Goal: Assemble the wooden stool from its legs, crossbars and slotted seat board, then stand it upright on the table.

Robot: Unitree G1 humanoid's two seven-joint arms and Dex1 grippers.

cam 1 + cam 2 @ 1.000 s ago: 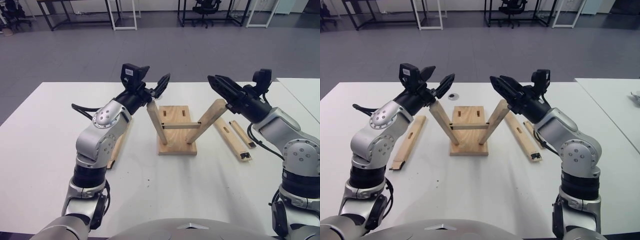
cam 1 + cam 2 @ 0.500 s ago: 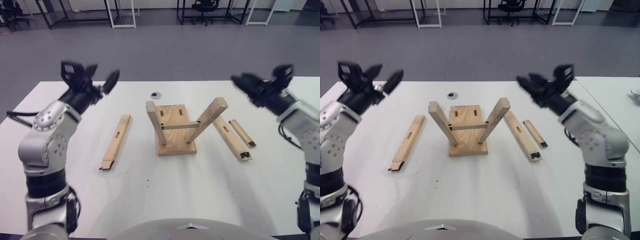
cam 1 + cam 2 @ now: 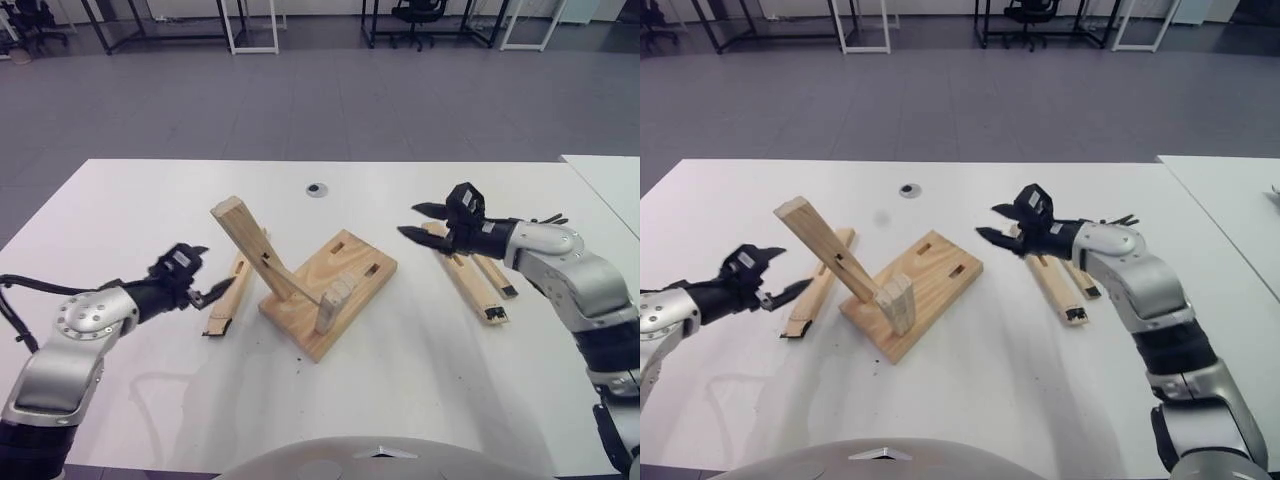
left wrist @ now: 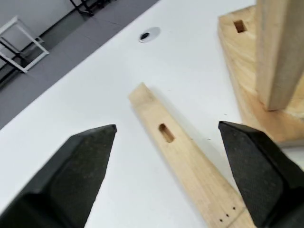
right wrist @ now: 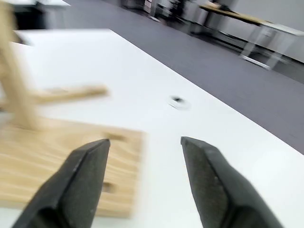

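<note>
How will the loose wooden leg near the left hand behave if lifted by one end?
The leg looks like solid wood, so it probably stays stiff. Being long, it may pivot if held at one end. Its flat face rests on the table, so a push likely slides it, not rolls it.

A seat board [image 3: 935, 280] lies flat at the centre of the frame on the white table [image 3: 980, 400], turned askew. Two legs stand in it: a long one [image 3: 825, 250] leans to the upper left, and a second [image 3: 896, 302] looks foreshortened. At the left the left end effector [image 3: 783, 273], fingers apart, sits just beside a loose leg [image 3: 820, 280]. Right of centre the right end effector [image 3: 994, 224], fingers spread, is at the upper ends of two loose pieces [image 3: 1058, 292].
</note>
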